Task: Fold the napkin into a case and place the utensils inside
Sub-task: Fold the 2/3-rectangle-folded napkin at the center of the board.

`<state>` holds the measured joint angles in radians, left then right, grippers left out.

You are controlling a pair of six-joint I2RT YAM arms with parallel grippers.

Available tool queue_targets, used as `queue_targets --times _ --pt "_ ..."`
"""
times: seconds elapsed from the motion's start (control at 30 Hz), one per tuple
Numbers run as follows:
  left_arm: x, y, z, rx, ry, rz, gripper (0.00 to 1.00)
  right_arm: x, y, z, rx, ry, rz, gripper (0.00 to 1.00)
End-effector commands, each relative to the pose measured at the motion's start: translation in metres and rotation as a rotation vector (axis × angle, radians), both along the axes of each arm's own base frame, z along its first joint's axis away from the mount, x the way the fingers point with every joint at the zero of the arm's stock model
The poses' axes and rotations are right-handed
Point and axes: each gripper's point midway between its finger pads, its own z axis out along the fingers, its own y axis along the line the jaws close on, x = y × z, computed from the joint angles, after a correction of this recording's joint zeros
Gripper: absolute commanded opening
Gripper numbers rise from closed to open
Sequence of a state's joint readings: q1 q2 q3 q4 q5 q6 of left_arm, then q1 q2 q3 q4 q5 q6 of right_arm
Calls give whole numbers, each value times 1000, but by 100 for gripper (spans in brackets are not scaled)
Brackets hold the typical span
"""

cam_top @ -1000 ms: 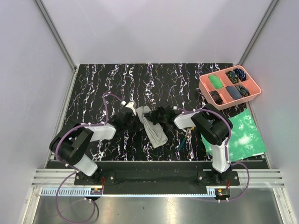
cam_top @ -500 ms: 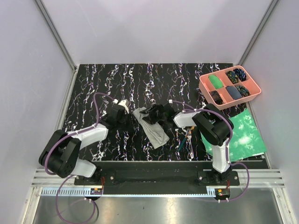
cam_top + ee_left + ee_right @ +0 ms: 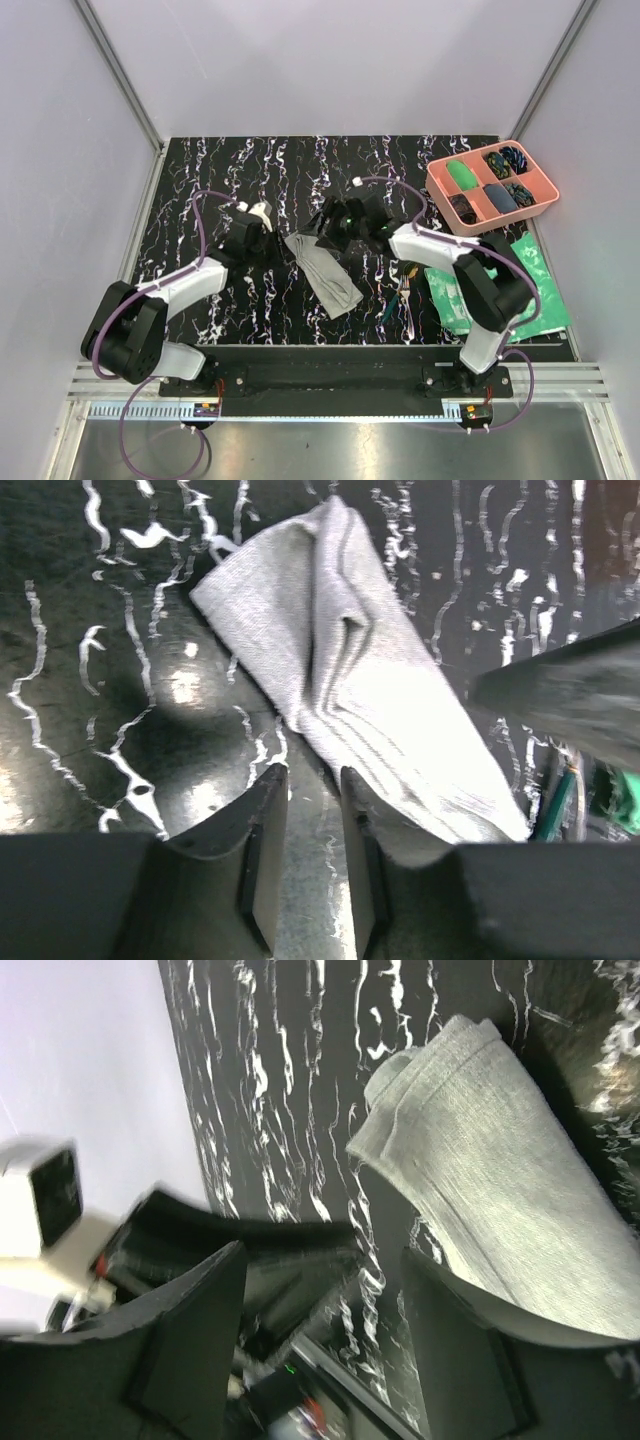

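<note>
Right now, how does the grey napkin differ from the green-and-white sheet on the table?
Colour: the napkin is plain grey; the green-and-white sheet is mottled. Shape: the napkin is folded into a narrow strip lying diagonally; the sheet lies spread out wide. Place: the napkin is mid-table and uncovered; the sheet is at the right side, partly hidden under the right arm. Both lie flat on the black marbled table.
</note>
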<state>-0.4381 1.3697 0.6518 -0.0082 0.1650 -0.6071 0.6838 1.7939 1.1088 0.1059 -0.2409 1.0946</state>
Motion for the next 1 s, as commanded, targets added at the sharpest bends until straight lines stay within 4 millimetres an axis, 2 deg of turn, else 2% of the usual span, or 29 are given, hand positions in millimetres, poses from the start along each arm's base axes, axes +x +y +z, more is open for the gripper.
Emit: queue_targets --times 0.0,0.03,0.1,0.13,0.17,0.2,0.23,0.33,0.37,0.47,0.5,0.6,0.7,0.87,0.97 --pt "10 -20 32 -105 -57 -54 37 -22 -37 11 -118 -97 211 72" --pt "8 -25 31 -127 -43 -74 38 -30 -51 1 -129 -48 237 71" --pt "10 -34 37 -172 -45 -100 38 -40 -65 6 -143 -100 291 69" --pt "5 -44 35 -208 -13 -129 37 -48 -75 -3 -170 -88 297 64" --pt "5 -50 37 -228 -10 -144 36 -51 -81 2 -181 -122 312 60" --pt "7 -57 39 -252 -22 -161 34 -59 -80 3 -162 -117 345 54" --pt "3 -68 42 -290 -10 -184 32 -65 -81 0 -154 -107 363 45" --pt "4 -88 41 -358 8 -208 28 -78 -84 -11 -139 -82 393 32" --pt "7 -93 42 -369 12 -213 28 -79 -86 -14 -150 -79 383 28" --pt "9 -107 30 -378 52 -221 27 -83 -90 -25 -152 -77 371 27" --pt "10 -109 21 -375 70 -220 27 -86 -88 -26 -132 -70 380 27" --pt "11 -108 5 -358 101 -198 27 -93 -80 -33 -60 -51 396 24" --pt "15 -97 -11 -300 115 -161 27 -105 -73 -44 -17 -25 406 21" --pt "19 -85 -21 -232 110 -138 27 -122 -59 -55 -12 -9 424 20" --pt "22 -85 -19 -223 104 -144 27 -126 -62 -71 -37 18 414 20"
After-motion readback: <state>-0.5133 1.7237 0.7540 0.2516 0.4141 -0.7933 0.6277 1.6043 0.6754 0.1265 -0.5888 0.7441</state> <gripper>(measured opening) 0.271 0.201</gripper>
